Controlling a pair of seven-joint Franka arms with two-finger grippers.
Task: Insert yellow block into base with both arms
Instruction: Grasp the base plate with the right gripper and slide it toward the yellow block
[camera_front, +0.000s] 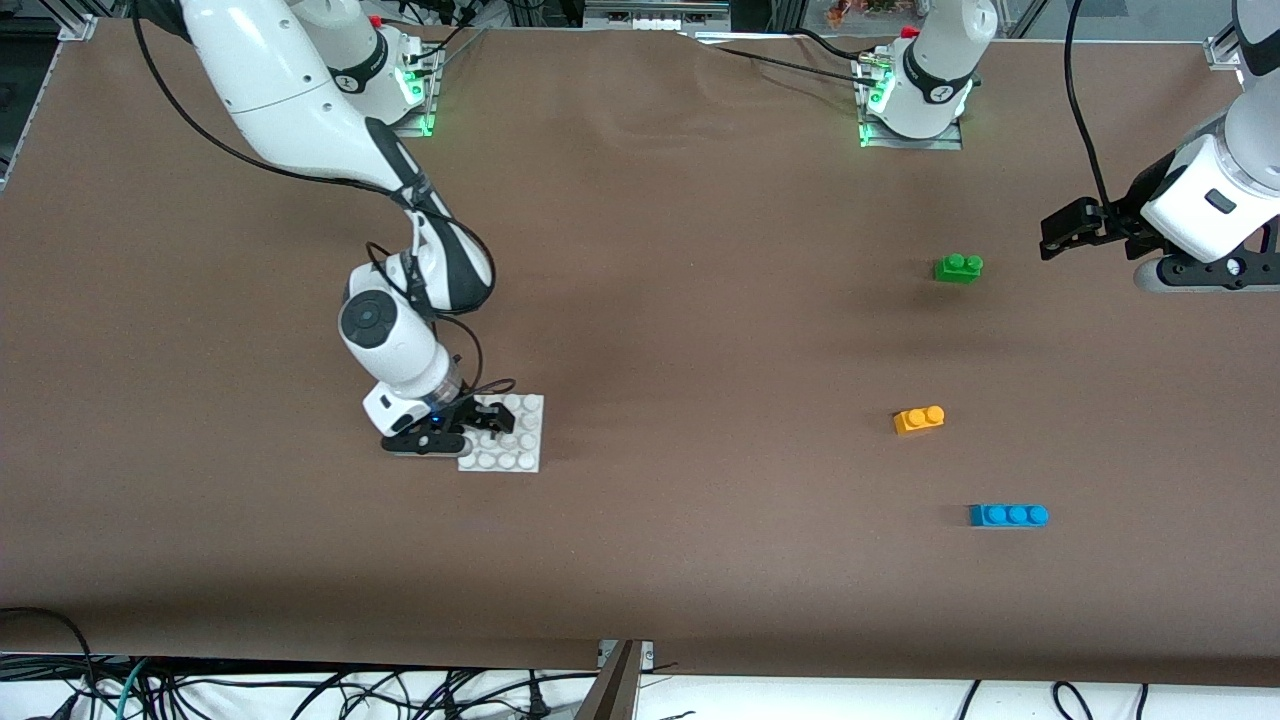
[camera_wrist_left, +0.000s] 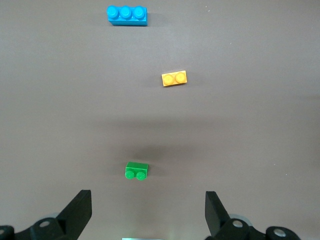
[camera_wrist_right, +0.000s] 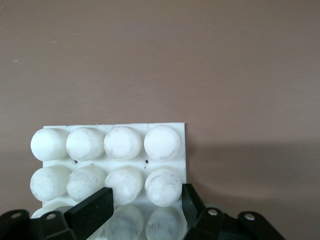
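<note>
Brown tabletop (camera_front: 700, 300): right gripper (camera_front: 478, 420) spread across the base's (camera_front: 520, 450) edge; left gripper (camera_front: 1062, 230) wide, aloft.

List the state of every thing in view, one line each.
Yellow block: on the table, studs up, untouched.
Base: flat on the table, no brick on it.
Right gripper: down at the base's edge, fingers astride it.
Left gripper: open, in the air near the green brick.
Blue brick: on the table, studs up.

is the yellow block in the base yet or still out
Out. The yellow block lies alone on the table, toward the left arm's end; the base carries no brick.
</note>
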